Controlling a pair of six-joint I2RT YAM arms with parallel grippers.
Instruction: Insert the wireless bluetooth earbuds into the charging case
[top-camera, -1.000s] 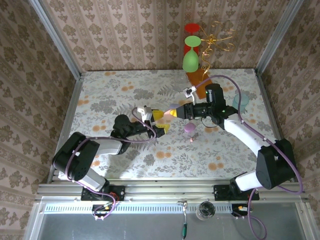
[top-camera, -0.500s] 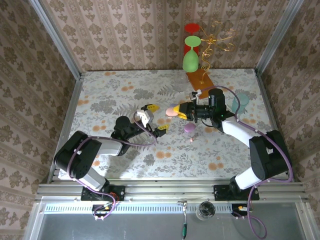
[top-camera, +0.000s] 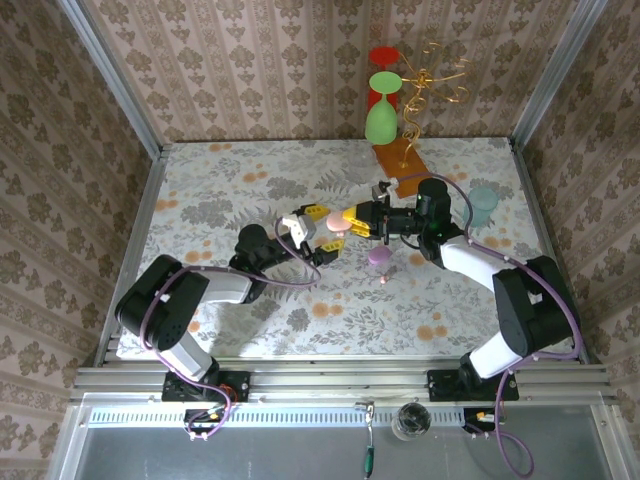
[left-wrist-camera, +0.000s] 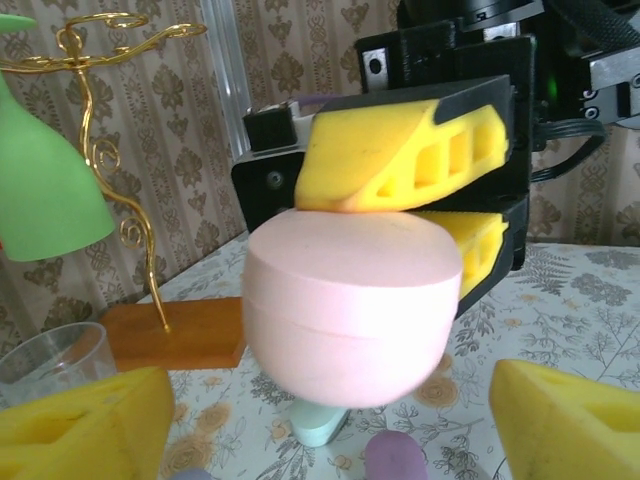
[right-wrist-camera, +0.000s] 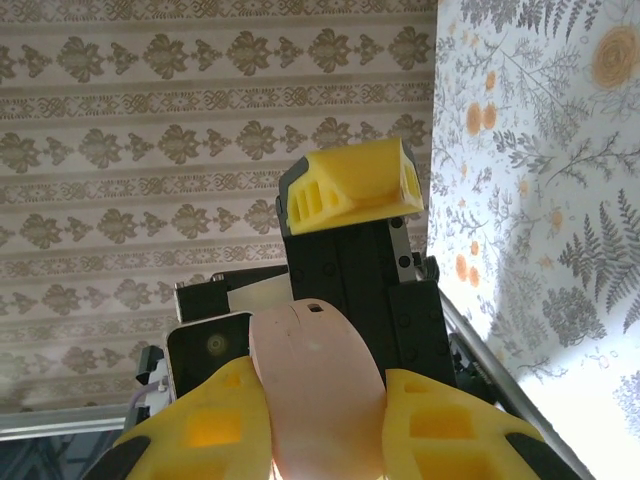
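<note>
A pale pink pebble-shaped charging case (top-camera: 334, 223) hangs closed above the table, and my right gripper (top-camera: 342, 221) is shut on it. In the right wrist view the case (right-wrist-camera: 318, 380) is pinched between the yellow pads (right-wrist-camera: 215, 425). My left gripper (top-camera: 322, 232) is open, one finger on each side of the case and not touching it. In the left wrist view the case (left-wrist-camera: 350, 300) hangs just ahead of my left fingers (left-wrist-camera: 85, 425). A tiny pale pink earbud (top-camera: 385, 279) lies on the table below a purple case (top-camera: 380, 257).
A mint case (left-wrist-camera: 322, 428) and the purple case (left-wrist-camera: 400, 460) lie on the table under the pink one. At the back stand a gold stand on an orange base (top-camera: 398, 157) with a green glass (top-camera: 381, 118), a red glass (top-camera: 383, 57) and a teal cup (top-camera: 482, 205).
My left gripper has moved a little, and its open fingers now bracket the pink case. The right gripper has carried the case slightly left.
</note>
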